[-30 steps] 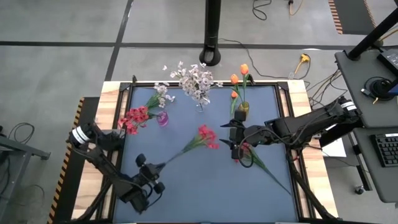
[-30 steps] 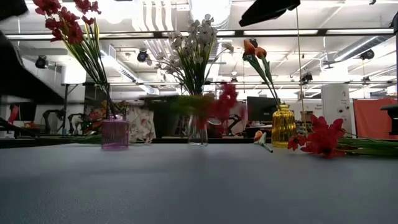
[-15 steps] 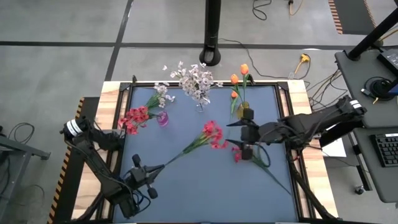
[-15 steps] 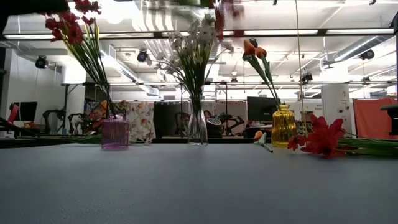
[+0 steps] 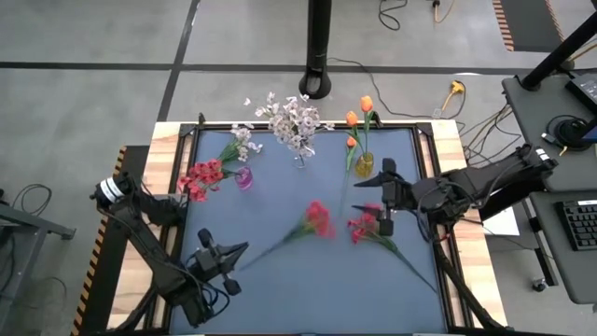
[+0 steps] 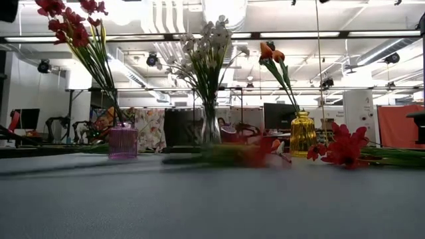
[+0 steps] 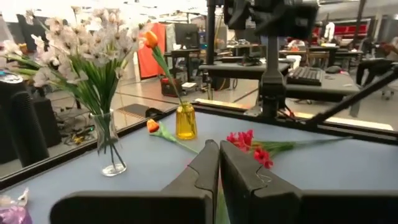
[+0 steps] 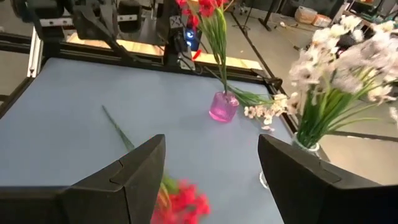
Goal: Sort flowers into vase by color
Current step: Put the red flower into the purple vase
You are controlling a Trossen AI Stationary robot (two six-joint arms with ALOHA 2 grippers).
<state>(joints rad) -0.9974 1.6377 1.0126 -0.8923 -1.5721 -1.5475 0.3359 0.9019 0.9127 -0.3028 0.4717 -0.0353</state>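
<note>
left gripper [image 5: 227, 254]: fingers pressed together in the left wrist view, nothing clearly between them; stem end of a red spray [image 5: 315, 219] just in front of the tips, touching or not cannot tell
red spray: blurred, blossoms between the two grippers
right gripper [image 5: 383, 198]: fingers [image 8: 311, 180] spread wide, holding nothing; second red spray [image 5: 366, 227] beside it on the table [image 5: 280, 289]
vases: pink vase [image 5: 244, 179], clear vase [image 5: 299, 159], yellow vase [image 5: 364, 165] all beyond the grippers
</note>
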